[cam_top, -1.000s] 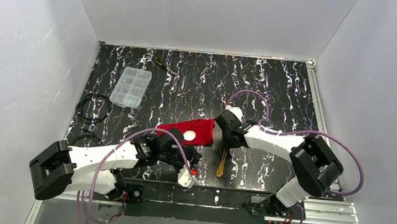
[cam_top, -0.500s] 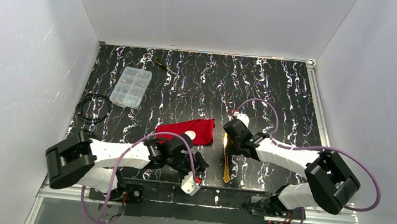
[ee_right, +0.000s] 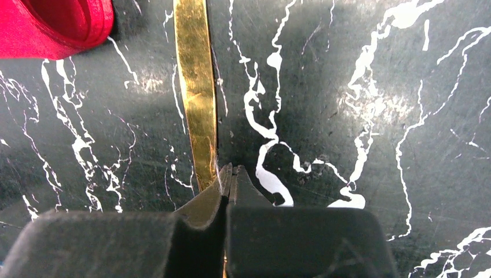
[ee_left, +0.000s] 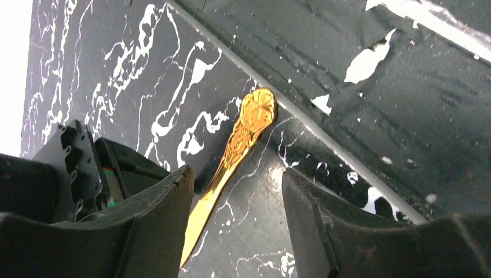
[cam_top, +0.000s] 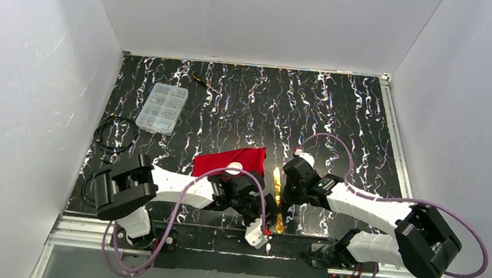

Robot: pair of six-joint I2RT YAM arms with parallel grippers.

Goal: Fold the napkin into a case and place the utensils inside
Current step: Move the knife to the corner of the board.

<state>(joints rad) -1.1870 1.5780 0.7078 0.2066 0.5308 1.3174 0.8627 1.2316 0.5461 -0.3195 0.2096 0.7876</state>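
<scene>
The red napkin lies folded at the table's near middle; its corner shows in the right wrist view. A white oval patch shows on its middle. The yellow-gold utensil lies flat on the table right of the napkin, pointing toward the near edge. My left gripper is open and straddles this utensil, which lies closer to its left finger. My right gripper is shut, and its tips sit on the gold strip, which runs under the left finger. Whether it is pinched is unclear.
A clear compartment box stands at the back left, with a black cable coil in front of it. A thin black-and-yellow tool lies near the back wall. The metal rail of the table's near edge runs just beyond the utensil's handle.
My left arm has swung right until its jaws are over the gold utensil, opening slightly. My right gripper has slid toward the near edge and closed. The gold utensil has shifted and turned slightly.
</scene>
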